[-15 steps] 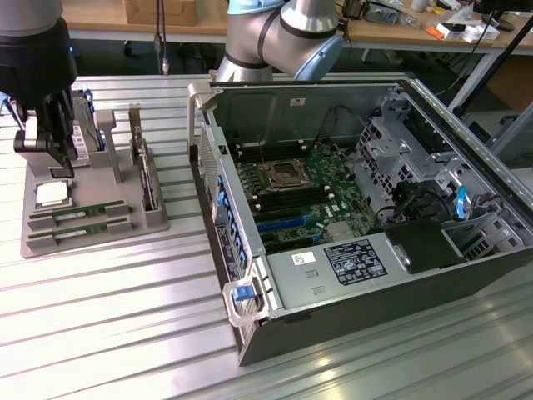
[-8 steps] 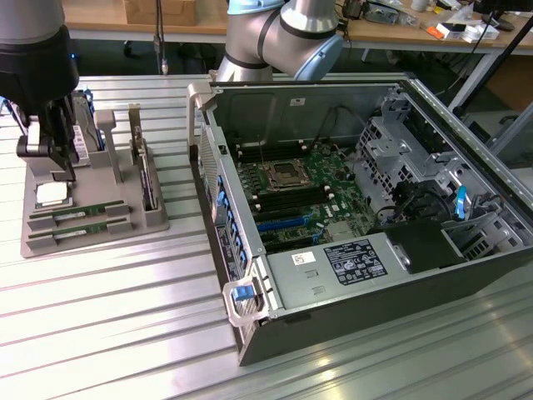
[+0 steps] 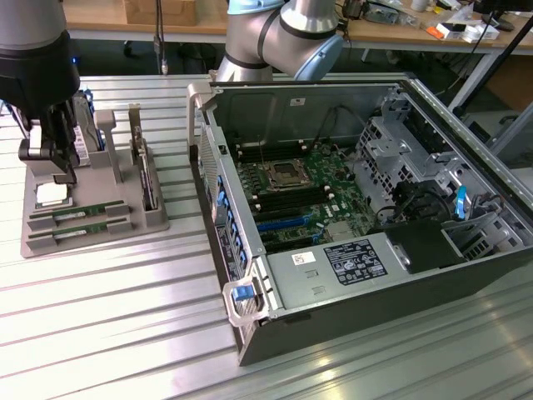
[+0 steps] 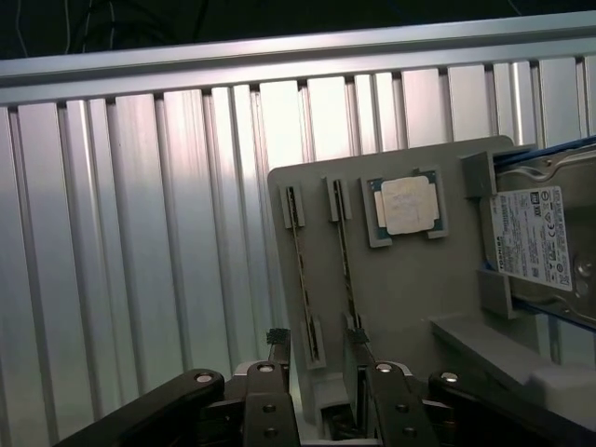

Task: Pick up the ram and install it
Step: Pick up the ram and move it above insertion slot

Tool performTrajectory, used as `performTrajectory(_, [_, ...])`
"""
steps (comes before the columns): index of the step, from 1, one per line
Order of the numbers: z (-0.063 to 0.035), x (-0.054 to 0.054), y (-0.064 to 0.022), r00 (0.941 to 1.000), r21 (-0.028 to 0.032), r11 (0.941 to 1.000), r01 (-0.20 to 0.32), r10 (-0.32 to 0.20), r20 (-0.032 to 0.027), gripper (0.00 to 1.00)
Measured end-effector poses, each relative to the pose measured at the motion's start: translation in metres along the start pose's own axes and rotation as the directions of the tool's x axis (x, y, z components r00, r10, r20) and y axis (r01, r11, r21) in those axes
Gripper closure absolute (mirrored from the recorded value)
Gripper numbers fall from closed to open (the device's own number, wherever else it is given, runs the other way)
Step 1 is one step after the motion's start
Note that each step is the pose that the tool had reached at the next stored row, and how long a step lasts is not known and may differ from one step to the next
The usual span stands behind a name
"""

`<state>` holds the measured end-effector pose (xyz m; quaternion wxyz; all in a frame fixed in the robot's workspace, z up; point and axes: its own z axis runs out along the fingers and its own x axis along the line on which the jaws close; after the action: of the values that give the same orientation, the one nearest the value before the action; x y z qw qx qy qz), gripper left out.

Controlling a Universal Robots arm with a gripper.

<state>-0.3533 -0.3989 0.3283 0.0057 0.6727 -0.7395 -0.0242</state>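
Long thin green ram stick [image 4: 304, 279] edge-up in grey plastic holder [image 4: 410, 289], near end under the tool [image 4: 317, 345]; tool part open, empty.

This looks like a robotics lab or electronics assembly workshop. A ribbed aluminium table [image 3: 108, 325] carries a grey parts fixture [image 4: 410, 289] right under the jaws of the gripper [image 4: 315, 345], and an open computer case [image 3: 358, 312] with its motherboard [image 3: 312, 167] bared lies well off to their side. Beyond the robot arm [image 3: 283, 33] stand wooden benches [image 3: 391, 29] strewn with cables and small gear.
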Motion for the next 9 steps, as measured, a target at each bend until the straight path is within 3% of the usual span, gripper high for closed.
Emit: performTrajectory(9, [0.0061,0.0001,-0.0003,1.0,0.0,1.0,0.0,0.0,0.0,0.64])
